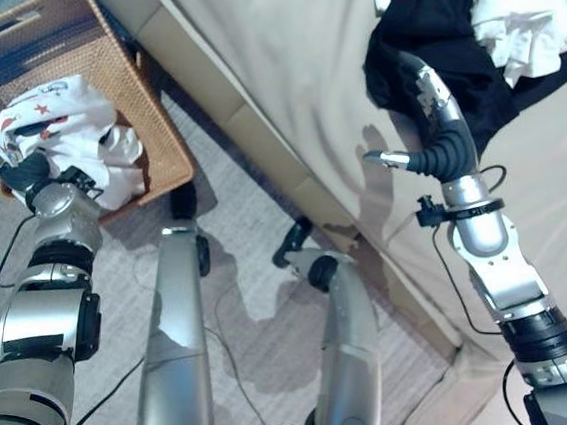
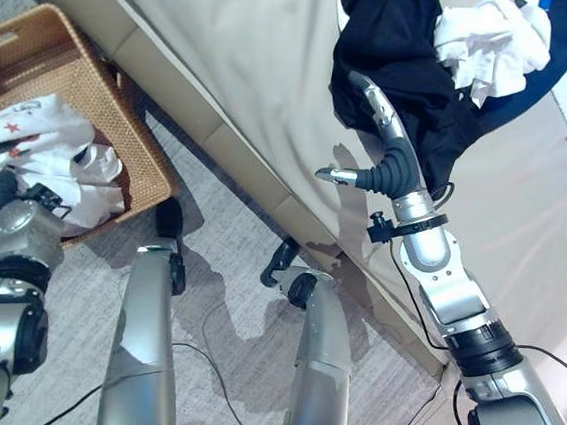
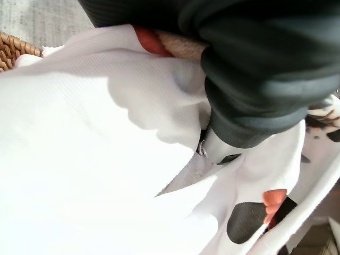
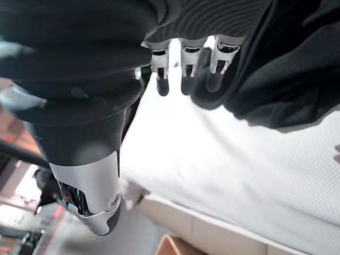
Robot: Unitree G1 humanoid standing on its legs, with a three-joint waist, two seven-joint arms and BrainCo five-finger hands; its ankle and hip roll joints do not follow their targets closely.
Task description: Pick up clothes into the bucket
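A woven wicker basket (image 1: 164, 146) stands on the floor beside the bed and holds a white garment (image 1: 72, 117) printed with red stars and dark spots. My left hand (image 1: 26, 173) rests at the basket's near edge, sunk into that white cloth (image 3: 95, 159). On the bed lies a black garment (image 1: 412, 29) with a crumpled white one (image 1: 527, 30) on top of it. My right hand (image 1: 436, 112) hovers over the sheet, open, its straight fingers (image 4: 187, 69) reaching the black garment's (image 4: 287, 69) near edge.
The bed (image 1: 280, 41), covered in a beige sheet, runs diagonally across the upper right, with its side panel dropping to grey carpet (image 1: 248, 269). The basket's far handle wall (image 1: 31, 22) sits at the upper left.
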